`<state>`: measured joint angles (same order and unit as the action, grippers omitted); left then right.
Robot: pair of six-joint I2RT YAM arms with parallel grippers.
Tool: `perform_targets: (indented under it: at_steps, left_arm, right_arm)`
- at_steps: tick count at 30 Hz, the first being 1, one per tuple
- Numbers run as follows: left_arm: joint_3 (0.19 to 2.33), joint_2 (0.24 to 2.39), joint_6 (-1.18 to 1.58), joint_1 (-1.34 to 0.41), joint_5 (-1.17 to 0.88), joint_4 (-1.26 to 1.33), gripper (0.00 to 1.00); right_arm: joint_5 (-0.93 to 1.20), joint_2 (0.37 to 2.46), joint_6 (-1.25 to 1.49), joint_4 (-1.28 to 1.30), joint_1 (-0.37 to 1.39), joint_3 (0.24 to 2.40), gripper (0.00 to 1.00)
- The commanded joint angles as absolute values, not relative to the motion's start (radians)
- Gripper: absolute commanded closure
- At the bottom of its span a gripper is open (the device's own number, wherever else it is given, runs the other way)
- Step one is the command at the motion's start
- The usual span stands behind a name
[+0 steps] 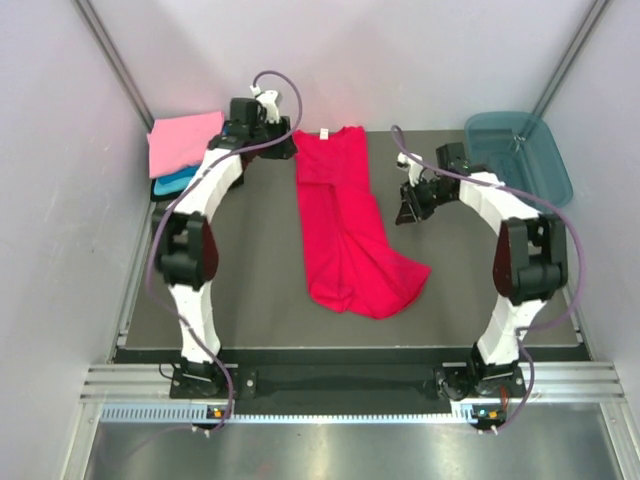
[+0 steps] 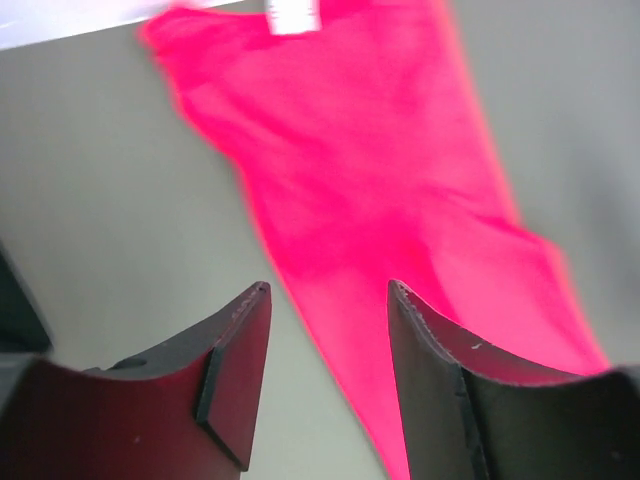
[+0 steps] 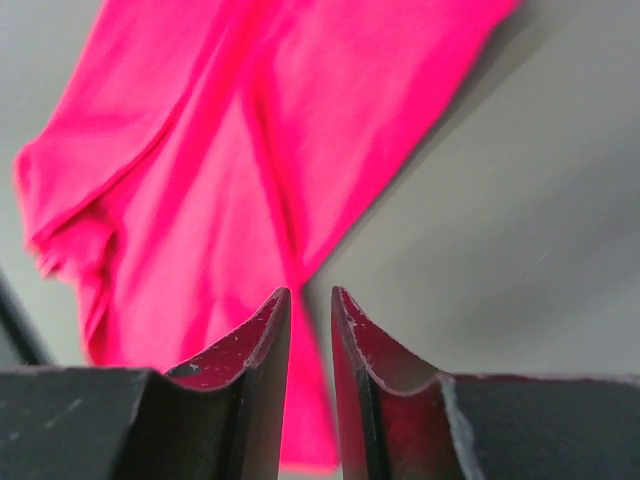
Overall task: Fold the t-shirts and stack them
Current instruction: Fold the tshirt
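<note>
Red shirt (image 1: pixel 350 225) is lying lengthwise mid-table, sides folded inward, between my grippers. I am hovering my left gripper (image 2: pixel 328 300) partly open at its eleven o'clock corner, my right gripper (image 3: pixel 310 305) nearly closed, empty, at three o'clock, probably readying the next fold. Pink shirt (image 1: pixel 185 142) is waiting stacked at ten o'clock.

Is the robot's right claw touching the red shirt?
Apart. In the top view, bare table shows between the right gripper and the red shirt. Its wrist camera shows the jaws nearly closed with nothing between them.
</note>
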<state>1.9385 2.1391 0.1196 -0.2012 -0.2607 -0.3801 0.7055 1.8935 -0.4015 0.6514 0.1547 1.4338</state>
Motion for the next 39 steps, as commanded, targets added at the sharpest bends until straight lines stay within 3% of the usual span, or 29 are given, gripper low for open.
perform_targets:
  at_steps: [1,6,8,12,18,28,39]
  left_arm:
    - [1.793,1.928,0.123,-0.216,-0.466,-0.457,0.46]
    - [1.645,1.862,0.123,-0.221,-0.799,-0.69,0.52]
    - [1.556,1.8,0.053,-0.261,-0.816,-0.722,0.57]
    - [1.503,1.766,-0.167,-0.437,-0.738,-0.905,0.56]
    - [1.402,1.678,-0.363,-0.8,-0.312,-0.988,0.6]
    - [1.278,1.677,-0.356,-0.879,-0.267,-0.946,0.58]
    - [1.305,1.75,-0.319,-0.963,-0.278,-0.885,0.46]
  right_arm:
    - [0.761,1.726,-0.532,0.765,0.144,1.384,0.76]
    - [0.812,1.611,-0.69,0.9,0.173,1.292,0.75]
    - [0.801,1.567,-0.741,0.91,0.189,1.238,0.75]
    - [0.778,1.467,-0.807,0.894,0.19,1.134,0.76]
    - [0.782,1.295,-0.842,0.85,0.161,0.985,0.76]
    - [0.733,1.085,-0.798,0.838,0.156,0.922,0.76]
    - [0.669,1.134,-0.781,0.833,0.153,0.997,0.75]
